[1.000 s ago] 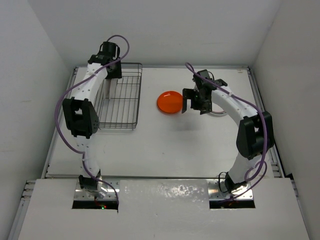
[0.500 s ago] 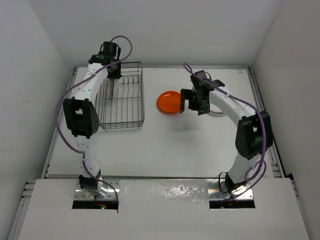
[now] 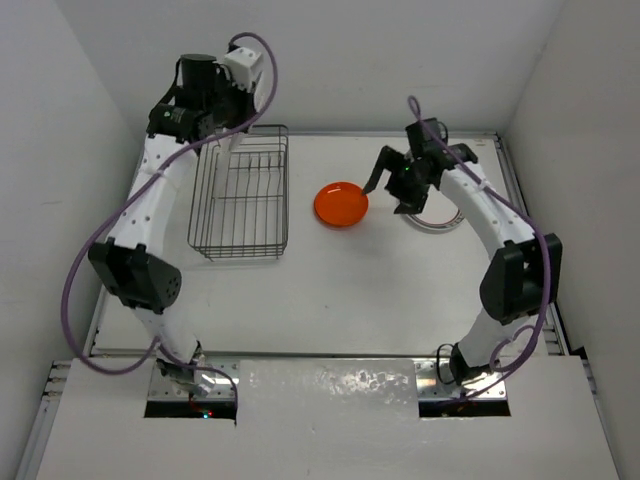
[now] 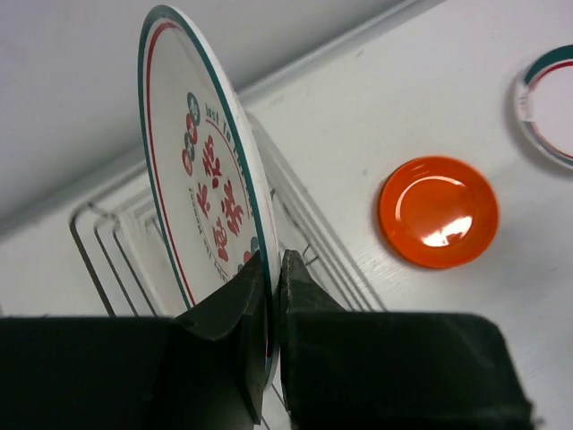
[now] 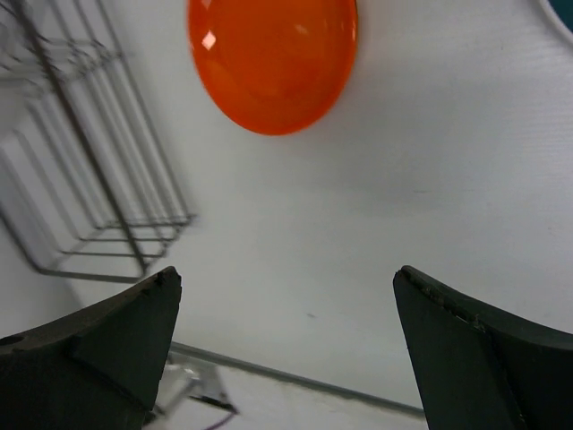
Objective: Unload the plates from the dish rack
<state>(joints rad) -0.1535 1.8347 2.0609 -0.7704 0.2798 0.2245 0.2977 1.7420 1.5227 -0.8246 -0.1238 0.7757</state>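
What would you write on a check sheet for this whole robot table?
Surface: white table.
Job's things: rack on the left, with no plate seen in it from the top; white plate held on edge above it; orange plate and second white plate lying on the table.
Clutter: nothing seen.
Grippers: left gripper shut on the white plate's rim; right gripper open and empty, near the orange plate.
Cables: purple cables loop along both arms.
Surroundings: white walls on three sides.
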